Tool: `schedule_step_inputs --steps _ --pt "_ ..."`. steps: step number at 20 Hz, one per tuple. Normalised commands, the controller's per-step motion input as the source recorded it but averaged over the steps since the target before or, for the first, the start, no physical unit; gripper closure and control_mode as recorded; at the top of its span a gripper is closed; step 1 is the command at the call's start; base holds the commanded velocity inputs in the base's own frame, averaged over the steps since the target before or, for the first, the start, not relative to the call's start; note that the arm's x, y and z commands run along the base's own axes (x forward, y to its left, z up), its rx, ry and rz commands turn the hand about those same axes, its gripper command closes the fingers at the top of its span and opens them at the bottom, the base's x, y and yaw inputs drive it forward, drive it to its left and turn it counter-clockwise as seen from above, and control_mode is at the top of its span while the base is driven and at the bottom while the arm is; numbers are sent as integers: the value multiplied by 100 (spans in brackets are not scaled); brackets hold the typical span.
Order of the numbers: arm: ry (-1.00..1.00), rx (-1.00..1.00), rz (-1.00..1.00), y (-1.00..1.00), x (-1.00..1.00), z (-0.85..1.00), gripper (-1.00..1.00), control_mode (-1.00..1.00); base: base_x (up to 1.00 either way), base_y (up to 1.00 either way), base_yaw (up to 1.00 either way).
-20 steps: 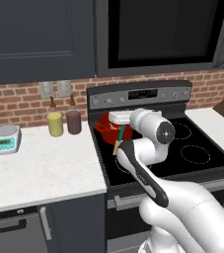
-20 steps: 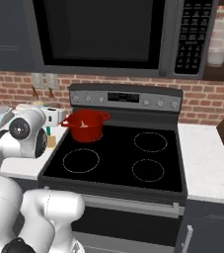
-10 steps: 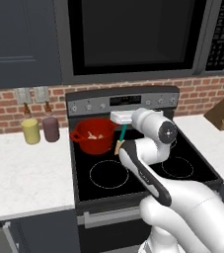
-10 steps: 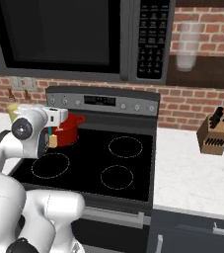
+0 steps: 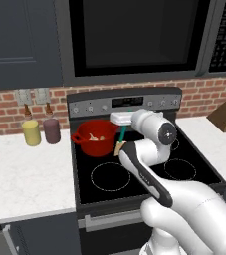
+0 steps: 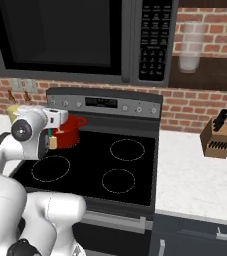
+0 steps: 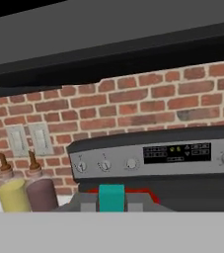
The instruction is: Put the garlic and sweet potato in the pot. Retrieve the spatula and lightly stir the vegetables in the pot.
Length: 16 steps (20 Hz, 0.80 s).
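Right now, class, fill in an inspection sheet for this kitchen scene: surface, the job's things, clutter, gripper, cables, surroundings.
Surface: black stove top with four ring burners, white counter on both sides.
Job's things: red pot sits on the back left burner with pale pieces inside; which vegetables they are is too small to tell. The spatula hangs teal handle up, yellow head down, beside the pot's right side.
Clutter: yellow jar and maroon jar by the wall, knife block on the right counter.
Gripper: gripper shut on the spatula handle.
Cables: nothing seen.
Surroundings: brick wall, microwave above the stove, wall outlets.
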Motion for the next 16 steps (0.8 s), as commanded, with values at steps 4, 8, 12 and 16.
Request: schedule_step_inputs --steps 4,8,12,16 --pt "0 18 8 -13 28 1 100 -100 0 0 0" --pt "0 33 5 -29 41 0 100 -100 0 0 0" --pt "0 34 0 -25 39 0 100 -100 0 0 0" --pt "5 33 0 -20 45 -16 100 -100 0 0 0"
